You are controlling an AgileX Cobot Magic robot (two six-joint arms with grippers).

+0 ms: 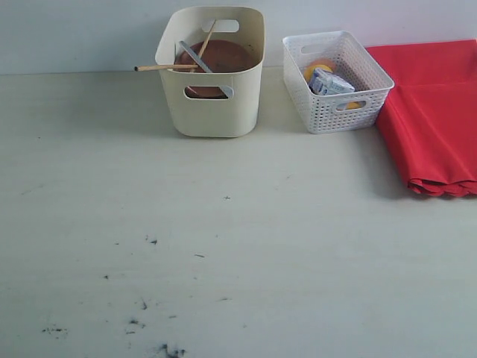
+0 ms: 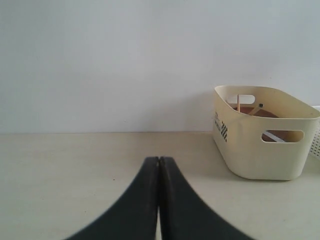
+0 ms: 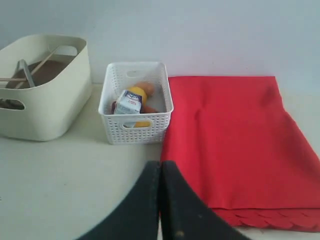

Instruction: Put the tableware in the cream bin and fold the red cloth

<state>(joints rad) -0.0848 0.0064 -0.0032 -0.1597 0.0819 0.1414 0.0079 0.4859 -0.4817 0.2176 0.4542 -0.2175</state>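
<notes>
Dark scuff marks [image 1: 149, 328] speckle the near left of the pale counter [image 1: 298, 246]. At the far side stand two containers. On the left is one tall cream plastic bin with oval cut-out handles [image 1: 212, 97]. Right of it, with a gap between, is one lower white lattice-sided basket [image 1: 337, 112].

Inside the bin one round brown plate [image 1: 223, 56] leans on edge, and one silver table knife [image 1: 195, 57] slants across it. Two wooden chopsticks [image 1: 165, 68] show, one jutting out over the bin's left rim, the other slanting up toward the far rim. The basket holds one small blue-and-white milk carton [image 1: 330, 82] with a yellow-orange round fruit [image 1: 319, 67] behind it.

One bright red cloth [image 1: 432, 112] lies folded at the far right. Its left edge is just beside the basket and its scalloped edge faces the near side.

Only the wrist views show the pincers. The left pincer [image 2: 159, 167] has its two black fingers pressed together, holding nothing, with the bin ahead and well apart. That view also shows a black printed mark [image 2: 223, 129] on the bin's end wall, hidden from the exterior view. The right pincer [image 3: 160, 172] is also pressed together and empty, on the near side of the basket and cloth. Its view shows the cloth's far right corner, which the exterior view cuts off.
</notes>
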